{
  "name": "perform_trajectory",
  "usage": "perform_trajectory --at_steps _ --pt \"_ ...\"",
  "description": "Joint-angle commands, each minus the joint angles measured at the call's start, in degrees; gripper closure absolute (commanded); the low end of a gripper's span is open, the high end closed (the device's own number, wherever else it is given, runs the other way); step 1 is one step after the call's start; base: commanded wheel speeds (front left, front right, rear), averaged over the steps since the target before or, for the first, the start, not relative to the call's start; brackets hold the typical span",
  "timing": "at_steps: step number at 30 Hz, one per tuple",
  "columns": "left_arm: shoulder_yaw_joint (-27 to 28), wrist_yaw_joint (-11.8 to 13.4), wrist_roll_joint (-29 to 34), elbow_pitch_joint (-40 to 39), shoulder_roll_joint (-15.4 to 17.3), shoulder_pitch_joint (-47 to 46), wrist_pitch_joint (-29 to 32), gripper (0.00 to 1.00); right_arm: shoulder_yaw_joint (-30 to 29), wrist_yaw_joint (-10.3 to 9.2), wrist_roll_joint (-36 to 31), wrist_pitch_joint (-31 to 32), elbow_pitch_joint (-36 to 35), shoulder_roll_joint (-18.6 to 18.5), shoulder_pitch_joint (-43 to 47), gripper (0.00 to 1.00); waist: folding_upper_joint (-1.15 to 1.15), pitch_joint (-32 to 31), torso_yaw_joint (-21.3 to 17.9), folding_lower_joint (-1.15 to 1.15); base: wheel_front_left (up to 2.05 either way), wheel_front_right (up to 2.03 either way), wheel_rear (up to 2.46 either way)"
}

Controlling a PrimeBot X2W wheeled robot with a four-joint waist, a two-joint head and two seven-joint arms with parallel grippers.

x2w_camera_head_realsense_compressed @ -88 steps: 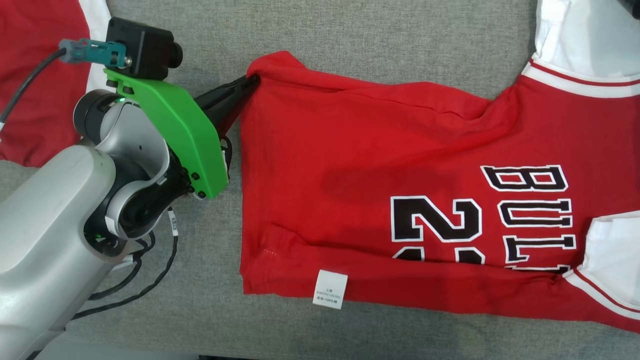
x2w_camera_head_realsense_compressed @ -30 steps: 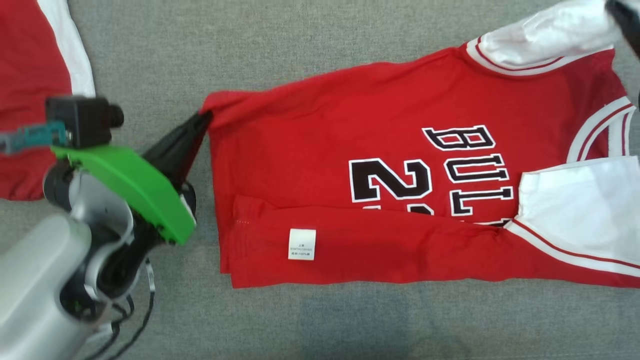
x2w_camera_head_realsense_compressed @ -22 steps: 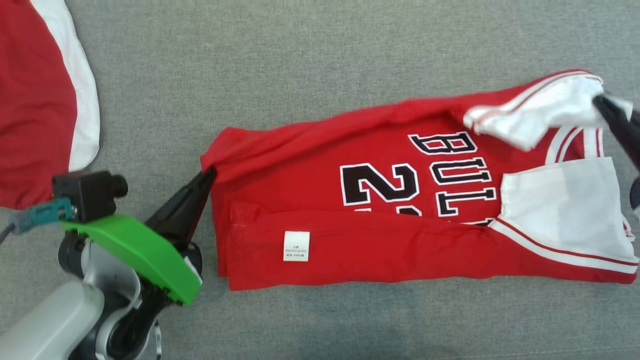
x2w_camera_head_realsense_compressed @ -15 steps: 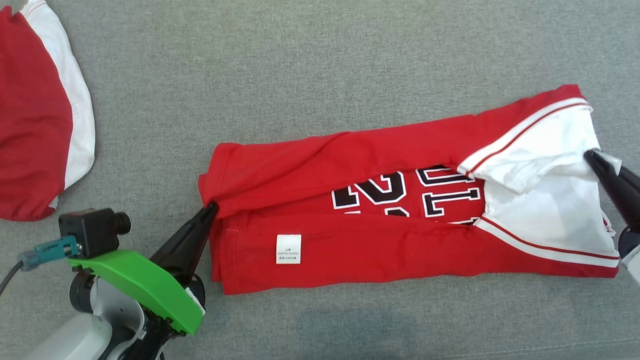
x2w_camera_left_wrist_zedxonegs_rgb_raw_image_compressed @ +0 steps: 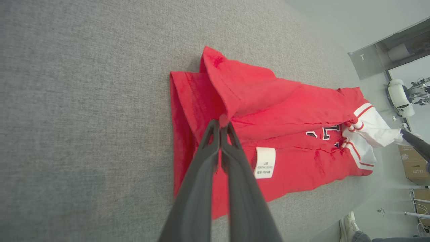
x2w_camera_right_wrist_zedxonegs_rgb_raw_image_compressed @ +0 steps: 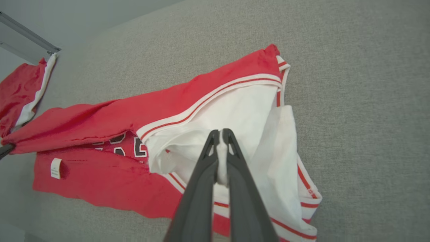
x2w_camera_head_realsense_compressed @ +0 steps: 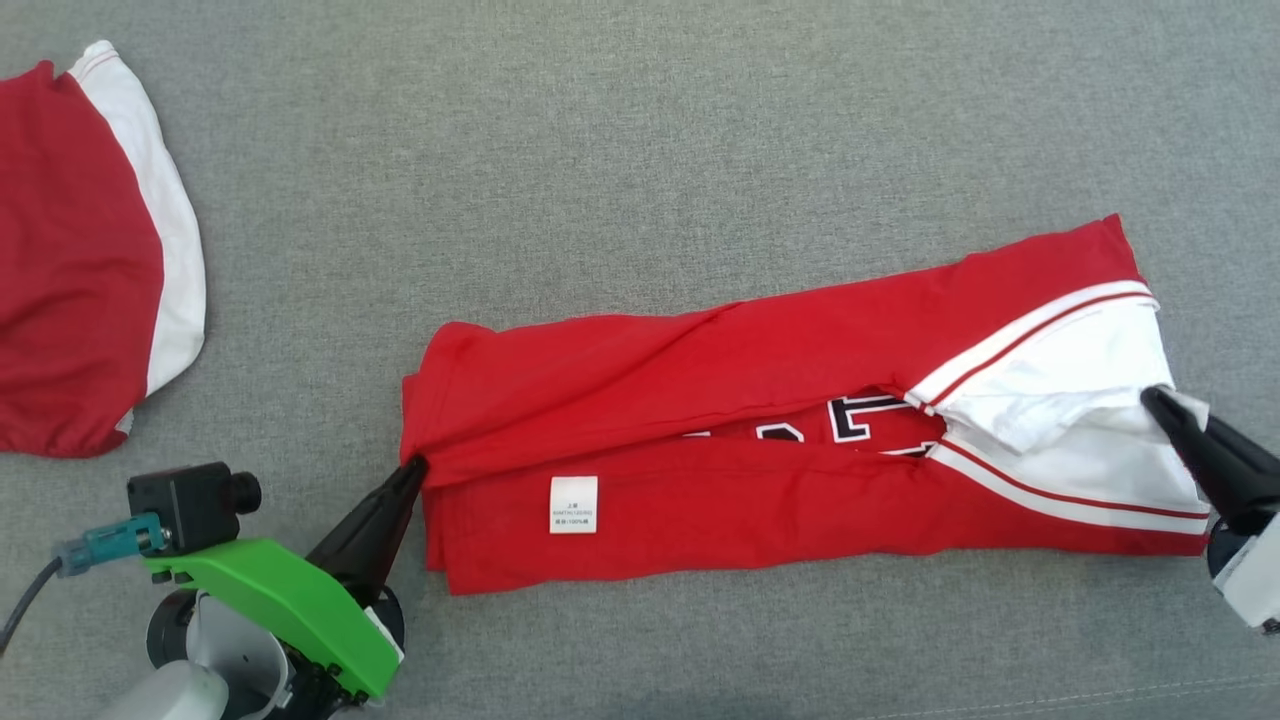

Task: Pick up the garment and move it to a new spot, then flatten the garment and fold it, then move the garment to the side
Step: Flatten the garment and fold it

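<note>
The garment is a red jersey with white sleeves and black lettering, lying across the grey cloth surface as a long strip with both long edges folded inward. My left gripper is shut on its red hem corner at the strip's left end; the left wrist view shows that gripper pinching a red fold of the garment. My right gripper is shut on the white sleeve at the right end, and the right wrist view shows it biting white fabric of the garment. A white label faces up.
A second red and white garment lies at the far left of the grey surface. In the left wrist view a shoe and a cardboard box sit past the surface's edge.
Both grippers have drawn the far long edge of the garment toward me and over its front, so the lettering is almost covered. The camera has shifted too.
</note>
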Motion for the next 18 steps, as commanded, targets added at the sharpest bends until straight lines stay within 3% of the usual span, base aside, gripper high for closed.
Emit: perform_trajectory --at_steps 1,3,4,5,6,7,9,12,18 --pt "0.0 -0.3 -0.4 0.3 0.0 0.7 -0.4 1.0 0.1 0.04 -0.8 0.2 0.3 -0.1 0.6 1.0 0.0 -0.2 0.0 0.0 0.0 0.0 0.0" --pt "-0.4 -0.6 -0.6 0.8 -0.7 0.9 -0.4 1.0 1.2 0.03 -1.8 1.3 2.3 -0.4 0.6 0.96 0.0 -0.4 0.1 0.0 0.0 0.0 0.0" --pt "-1.1 -0.7 -0.4 1.1 -0.9 1.1 0.2 0.89 1.8 0.03 -2.4 2.1 3.2 -0.3 0.5 0.55 0.0 -0.7 0.2 0.0 0.0 0.0 0.0" --pt "-1.7 -0.8 0.4 1.5 -0.8 0.9 0.6 0.62 2.6 0.04 -2.8 3.0 3.8 -0.2 0.6 0.0 0.0 -0.9 0.4 0.0 0.0 0.0 0.0" --pt "-2.3 -1.0 1.3 1.9 -0.7 0.5 0.7 0.13 3.2 0.03 -2.5 4.1 4.3 0.1 0.8 0.0 0.0 -1.1 0.6 0.0 0.0 0.0 0.0" --pt "-3.1 -1.0 1.7 2.3 -1.2 0.4 1.0 0.0 3.4 0.03 -2.0 5.0 4.3 0.2 0.9 0.0 0.0 -1.3 0.9 0.0 0.0 0.0 0.0" --pt "-4.5 -1.5 2.7 2.3 -1.7 0.4 1.5 0.0 2.5 0.03 -1.5 6.8 3.7 -0.1 0.8 0.0 0.0 -1.5 1.1 0.0 0.0 0.0 0.0" --pt "-5.2 0.3 5.3 2.7 -1.1 0.1 0.4 0.0 -1.4 0.03 -0.7 8.5 2.7 0.7 -0.6 0.0 0.0 -1.8 1.5 0.0 0.0 0.0 0.0" --pt "-3.6 7.1 12.5 2.1 -0.1 0.5 -6.3 0.0 -7.9 0.03 -3.2 13.6 5.2 2.2 -5.8 0.0 0.0 -1.2 2.6 0.0 0.0 0.0 0.0"
